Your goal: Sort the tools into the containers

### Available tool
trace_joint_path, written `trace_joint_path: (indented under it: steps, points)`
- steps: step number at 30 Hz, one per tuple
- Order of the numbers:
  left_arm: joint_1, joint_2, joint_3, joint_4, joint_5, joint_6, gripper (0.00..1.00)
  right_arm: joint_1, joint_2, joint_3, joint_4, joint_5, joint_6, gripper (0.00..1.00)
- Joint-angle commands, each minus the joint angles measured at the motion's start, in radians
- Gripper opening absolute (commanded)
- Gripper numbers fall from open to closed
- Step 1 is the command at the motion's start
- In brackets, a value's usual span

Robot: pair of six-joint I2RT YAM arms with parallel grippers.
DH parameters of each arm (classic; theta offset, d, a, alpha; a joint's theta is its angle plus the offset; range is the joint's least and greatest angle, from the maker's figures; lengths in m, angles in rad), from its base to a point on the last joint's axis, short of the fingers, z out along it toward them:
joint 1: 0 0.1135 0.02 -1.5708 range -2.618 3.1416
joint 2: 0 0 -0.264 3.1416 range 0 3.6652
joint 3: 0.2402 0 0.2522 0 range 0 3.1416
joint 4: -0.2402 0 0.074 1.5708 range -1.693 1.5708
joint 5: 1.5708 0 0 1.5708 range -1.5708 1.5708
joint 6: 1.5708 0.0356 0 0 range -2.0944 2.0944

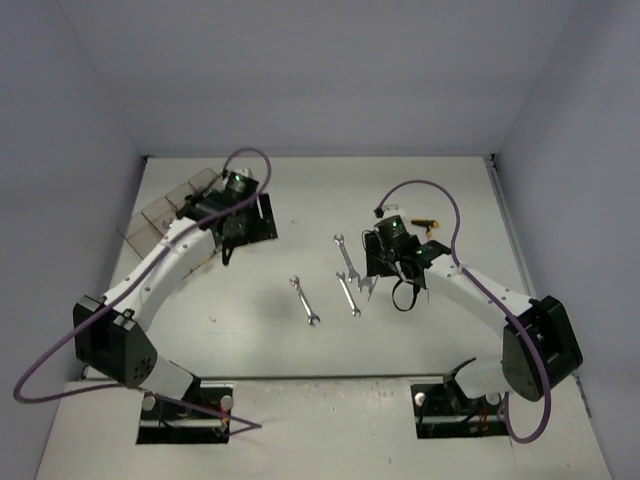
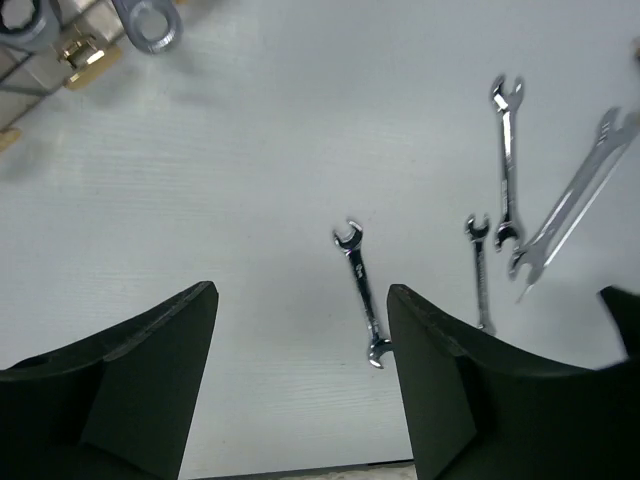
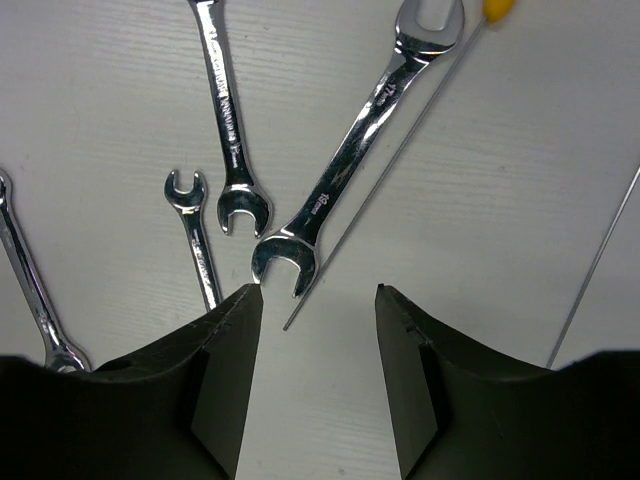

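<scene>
White table (image 1: 320,190) spreading under both arms, grey walls rising behind. Hovering just right of the containers (image 1: 160,210): left gripper (image 2: 302,292), fingers standing apart, holding nothing. Hanging well right of the containers: right gripper (image 3: 318,290), fingers likewise parted, clamping nothing, just above the big wrench (image 3: 352,152). Lying between, right of the containers: three smaller wrenches (image 1: 304,301). Showing at the containers' edge: two wrench heads (image 2: 150,25), blurred.

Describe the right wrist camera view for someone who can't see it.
The right pincer hangs open and empty over a white table, its tips just short of the largest shiny steel open-end wrench. Three slimmer steel wrenches lie to its left in the picture.
</scene>
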Motion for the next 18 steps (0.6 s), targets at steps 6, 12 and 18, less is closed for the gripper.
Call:
trace_joint_path:
  steps: [6,12,18]
  points:
    - [-0.165,-0.066,-0.095,-0.015,-0.154,0.003,0.65,-0.045,0.189,0.17,0.007,0.111,0.214,0.43]
    - [-0.167,-0.126,-0.111,-0.015,-0.159,0.054,0.65,-0.09,0.359,0.256,0.007,0.108,0.289,0.41]
    - [-0.167,-0.158,-0.151,-0.014,-0.122,0.055,0.65,-0.095,0.484,0.322,0.007,0.117,0.354,0.38]
